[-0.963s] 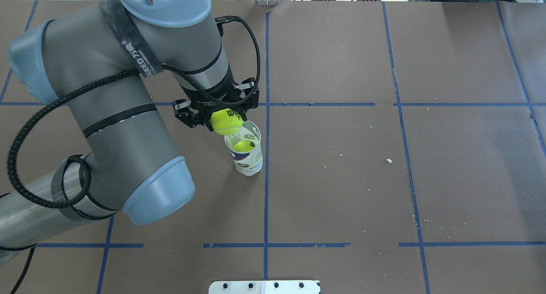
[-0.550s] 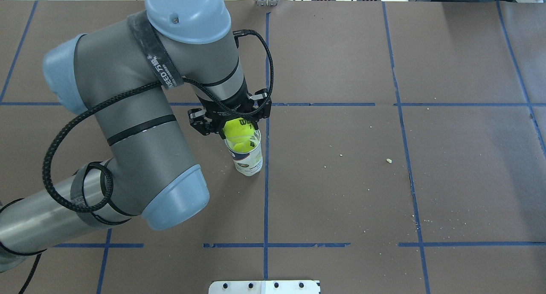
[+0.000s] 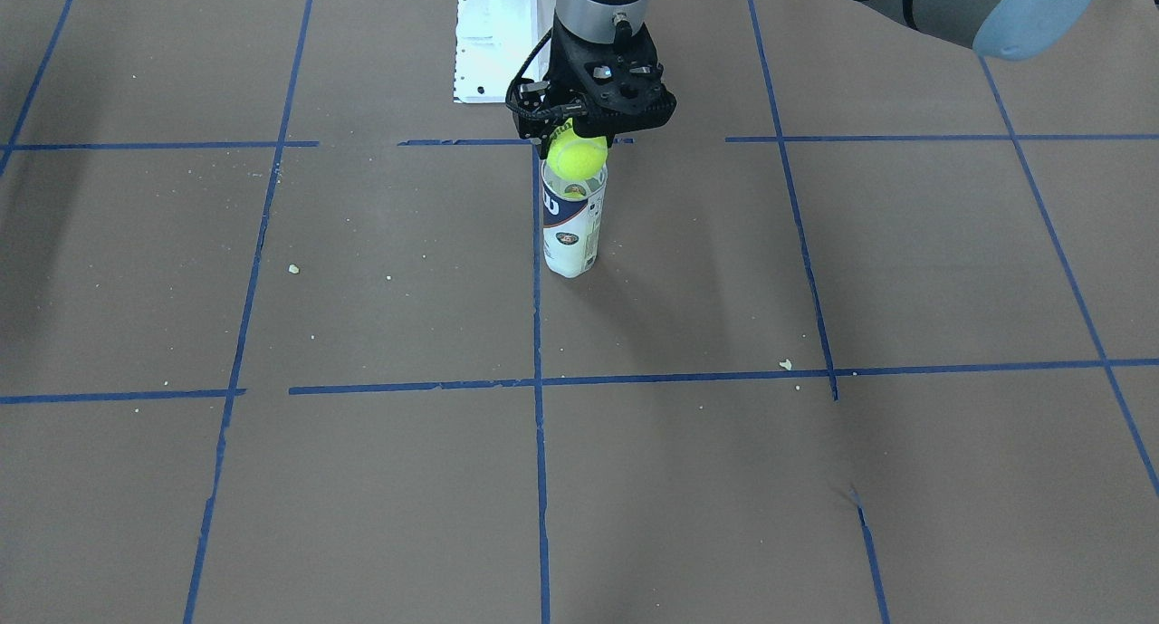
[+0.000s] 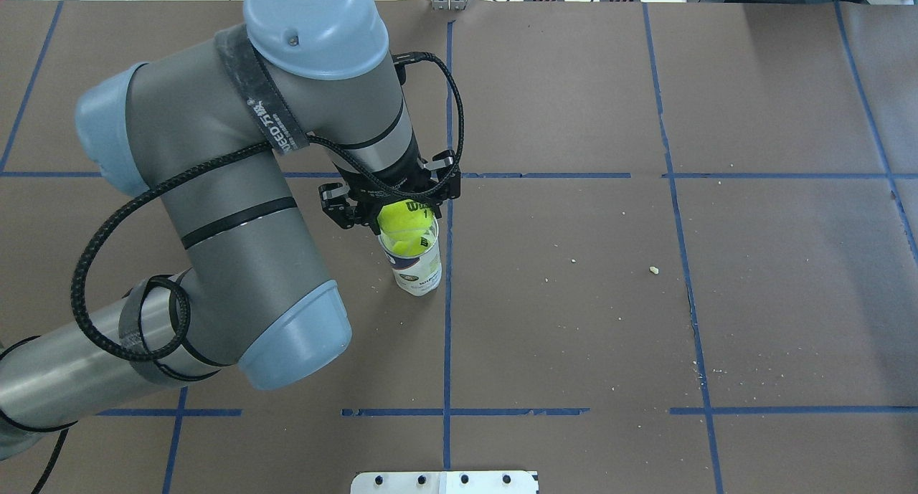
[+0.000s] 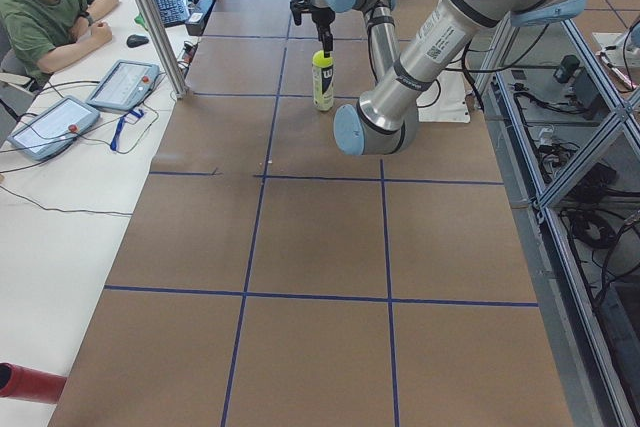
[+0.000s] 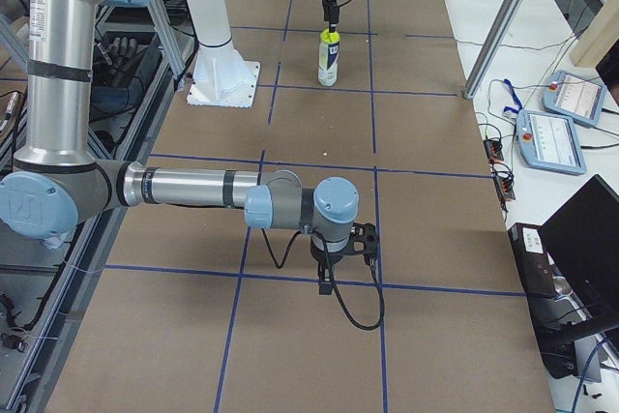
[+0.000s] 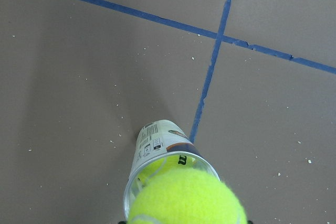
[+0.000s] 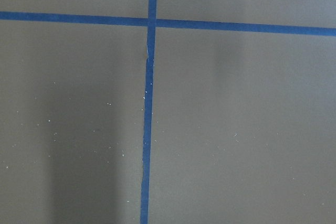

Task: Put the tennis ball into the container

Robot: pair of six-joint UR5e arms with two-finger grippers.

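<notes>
My left gripper (image 3: 578, 142) is opening around the tennis ball (image 3: 577, 159), a bright yellow-green ball with dark lettering (image 4: 401, 221). The ball is right over the open mouth of the container (image 3: 570, 230), an upright clear can with a white and navy label (image 4: 417, 268). The ball's underside is about level with the rim. In the left wrist view the ball (image 7: 186, 200) fills the bottom edge over the can (image 7: 160, 142). A second ball (image 4: 407, 246) lies inside the can. My right gripper (image 6: 334, 273) hangs low over the table far from the can; whether it is open or shut I cannot tell.
The white pedestal base (image 3: 493, 35) stands behind the can. A white plate (image 4: 445, 482) lies at the near table edge. An operator (image 5: 50, 7) sits at a side table with tablets (image 5: 125, 84). Small crumbs (image 4: 654, 269) dot the brown, blue-taped table.
The left gripper has carried the ball to the right, from beside the can's rim to over its mouth. In the last half second it has hardly moved.
</notes>
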